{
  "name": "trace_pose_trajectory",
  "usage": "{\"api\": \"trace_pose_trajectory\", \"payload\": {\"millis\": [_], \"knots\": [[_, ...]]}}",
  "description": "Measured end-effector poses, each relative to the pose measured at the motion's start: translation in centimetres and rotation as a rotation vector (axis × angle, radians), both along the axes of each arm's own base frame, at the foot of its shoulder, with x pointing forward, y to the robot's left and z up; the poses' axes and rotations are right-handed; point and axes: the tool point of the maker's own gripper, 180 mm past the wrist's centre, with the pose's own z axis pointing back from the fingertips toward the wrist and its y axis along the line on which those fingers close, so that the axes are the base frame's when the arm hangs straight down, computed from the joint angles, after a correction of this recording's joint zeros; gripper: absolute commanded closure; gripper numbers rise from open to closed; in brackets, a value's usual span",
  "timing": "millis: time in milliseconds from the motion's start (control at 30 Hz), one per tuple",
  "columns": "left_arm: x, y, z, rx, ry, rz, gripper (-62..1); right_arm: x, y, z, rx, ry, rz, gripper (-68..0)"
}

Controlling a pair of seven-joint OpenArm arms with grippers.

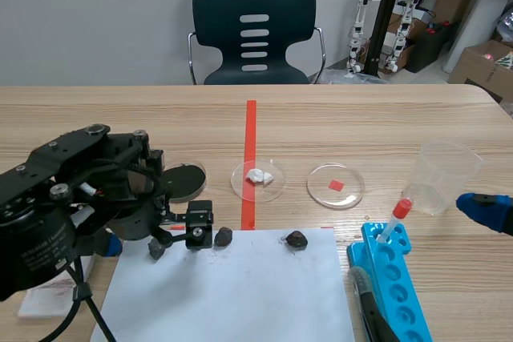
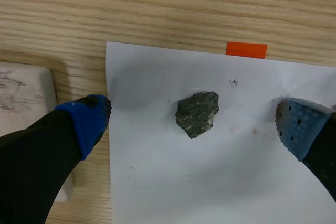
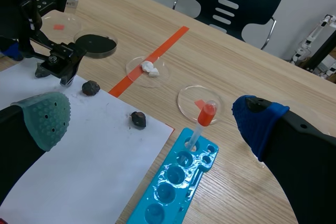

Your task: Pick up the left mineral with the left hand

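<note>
Three dark minerals lie at the far edge of a white paper sheet [image 1: 240, 294]. The left mineral [image 1: 223, 236] is a rough grey-black lump, seen between my left gripper's fingers as the left mineral [image 2: 197, 114] in the left wrist view. My left gripper [image 2: 193, 124] is open, held above the paper, one blue pad on each side of the stone and not touching it. The right mineral [image 1: 296, 239] rests right of the tape line. My right gripper [image 3: 151, 118] is open and holds nothing, far off at the table's right side.
Beyond the paper stand a black dish [image 1: 183, 180], a petri dish with white bits [image 1: 258, 178] and a petri dish with a red chip [image 1: 335, 184]. At right are a clear cup [image 1: 445, 175] and a blue tube rack [image 1: 393, 278] holding a red-capped tube [image 1: 397, 218]. A white pad [image 1: 48, 294] lies left of the paper.
</note>
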Motion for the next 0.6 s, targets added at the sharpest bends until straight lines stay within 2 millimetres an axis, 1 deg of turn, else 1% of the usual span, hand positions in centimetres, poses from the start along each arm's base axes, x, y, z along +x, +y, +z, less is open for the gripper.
{"api": "trace_pose_trajectory", "payload": {"millis": [233, 433, 600], "knots": [[0.37, -0.19, 0.02, -0.004, 0.011, 0.0, -62.3, 0.0, 0.0, -0.01, 0.0, 0.0, 0.0, -65.5], [0.59, -0.96, 0.01, -0.019, -0.01, -0.008, -39.4, 0.0, 0.0, -0.01, 0.0, 0.0, 0.0, -65.5], [0.67, -0.81, 0.04, -0.01, -0.015, -0.007, -25.1, 0.0, 0.0, -0.01, 0.0, 0.0, 0.0, -65.5]]}}
